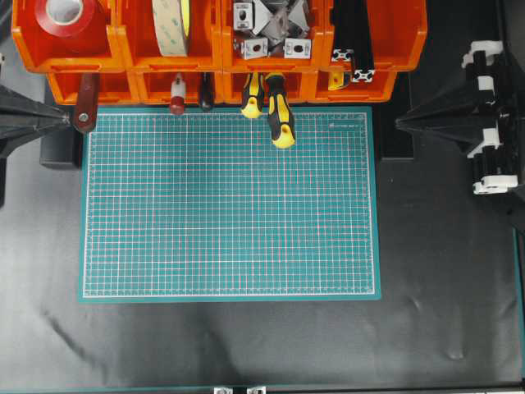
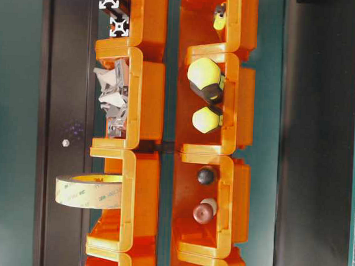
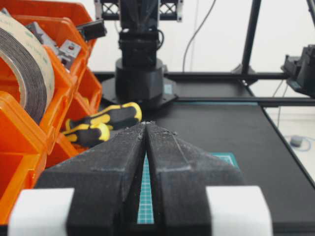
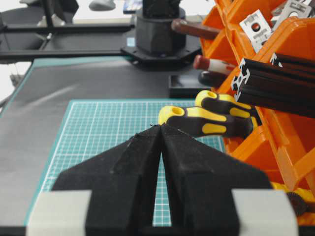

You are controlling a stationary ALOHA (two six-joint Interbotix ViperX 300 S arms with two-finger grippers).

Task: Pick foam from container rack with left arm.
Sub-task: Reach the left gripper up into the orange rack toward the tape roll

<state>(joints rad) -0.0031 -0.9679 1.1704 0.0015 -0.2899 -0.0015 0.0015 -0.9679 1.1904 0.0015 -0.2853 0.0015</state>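
**Foam roll stands on edge in an upper bin, up and ahead of the closed left gripper**

Foam sits in the second upper bin from the left of the container rack in the overhead view, standing on its edge so that its beige wound face shows from above and its ring axis runs sideways along the rack. The table-level view shows the same roll poking up out of the bin's open top.

From the left wrist camera the roll lies ahead and to the left of the left gripper, and higher. The jaws are pressed together and hold nothing. The right gripper is likewise clenched and empty, parked at the far side of the rack, so the left arm is judged clearly the nearer one. The reach would need the jaws opened and turned to straddle the narrow band of the roll.

Counts: one foam roll, one red tape roll, two yellow-and-black screwdrivers, four upper bins visible, one green cutting mat.
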